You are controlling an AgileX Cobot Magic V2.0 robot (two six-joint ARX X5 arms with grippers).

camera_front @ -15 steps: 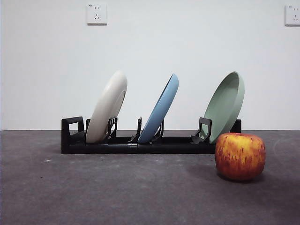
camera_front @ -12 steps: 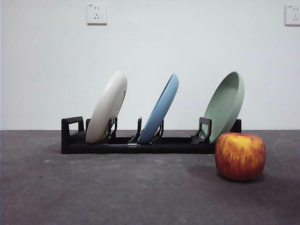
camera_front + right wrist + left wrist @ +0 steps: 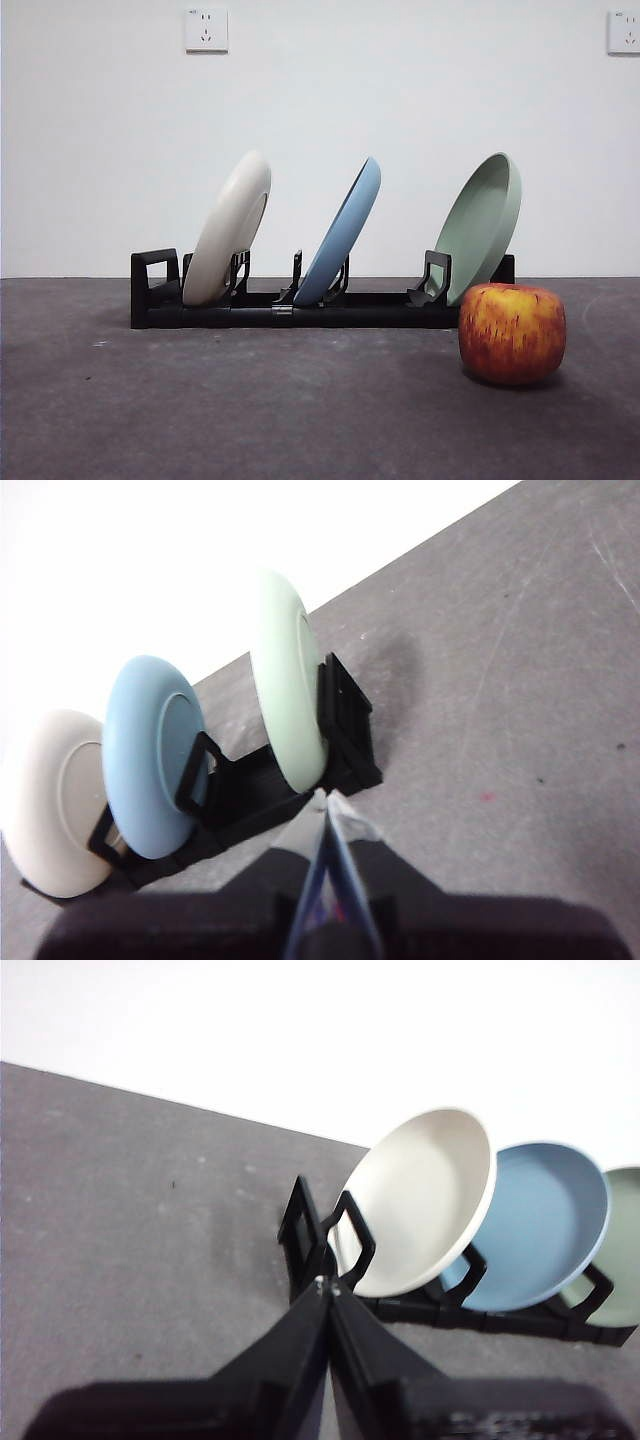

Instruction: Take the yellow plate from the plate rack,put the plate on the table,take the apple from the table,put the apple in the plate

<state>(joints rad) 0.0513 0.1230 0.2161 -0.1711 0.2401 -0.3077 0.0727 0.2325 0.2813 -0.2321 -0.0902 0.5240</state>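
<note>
The yellow plate [image 3: 230,228], pale cream, leans in the left slot of the black plate rack [image 3: 300,310]. It also shows in the left wrist view [image 3: 420,1200] and the right wrist view [image 3: 50,800]. The red and yellow apple [image 3: 512,332] sits on the grey table [image 3: 250,410] in front of the rack's right end. My left gripper [image 3: 326,1285] is shut and empty, a short way from the yellow plate. My right gripper [image 3: 322,798] is shut and empty, near the rack's other end. Neither arm shows in the front view.
A blue plate [image 3: 345,232] stands in the rack's middle slot and a pale green plate [image 3: 485,225] in its right slot. A white wall with two sockets [image 3: 206,30] rises behind the table.
</note>
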